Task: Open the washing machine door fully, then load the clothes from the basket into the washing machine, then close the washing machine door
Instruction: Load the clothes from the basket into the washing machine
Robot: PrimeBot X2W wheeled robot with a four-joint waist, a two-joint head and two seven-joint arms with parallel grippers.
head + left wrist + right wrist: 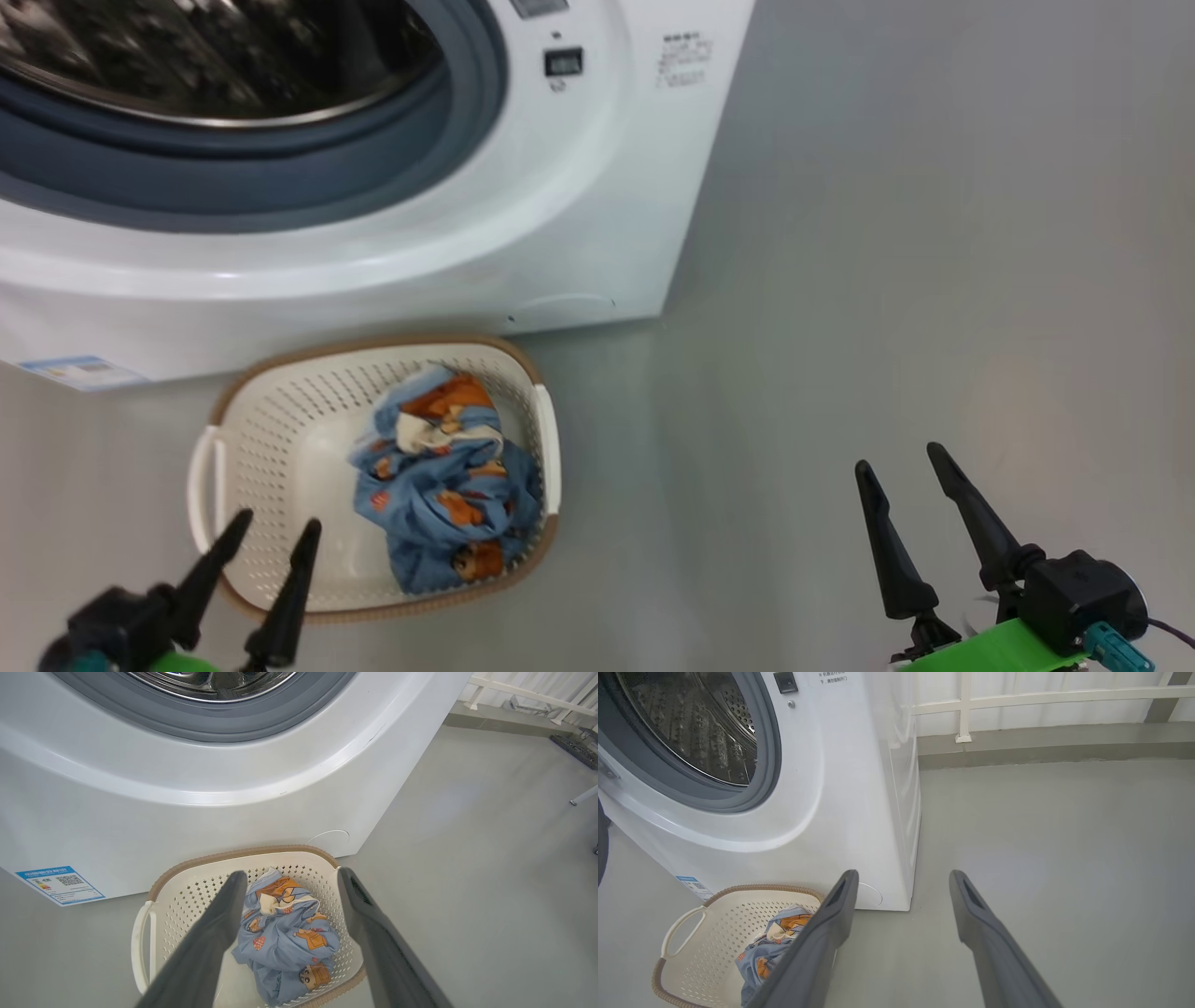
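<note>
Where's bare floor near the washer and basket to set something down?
The widest bare floor lies right of the washing machine and basket, around the right pincer. The basket's left half is bare. Crowded: clothes fill its right half; basket sits close to the machine.

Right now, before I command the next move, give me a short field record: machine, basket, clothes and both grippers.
washing machine: white front-loader, standing on the floor
drum: opening uncovered, steel inside showing
basket: upright on the floor, just in front of the machine
clothes: blue printed bundle inside the basket, toward its right side
left gripper: open, empty, above the basket's near edge
right gripper: open, empty, over bare floor right of the basket
stage: clothes not yet loaded
</note>
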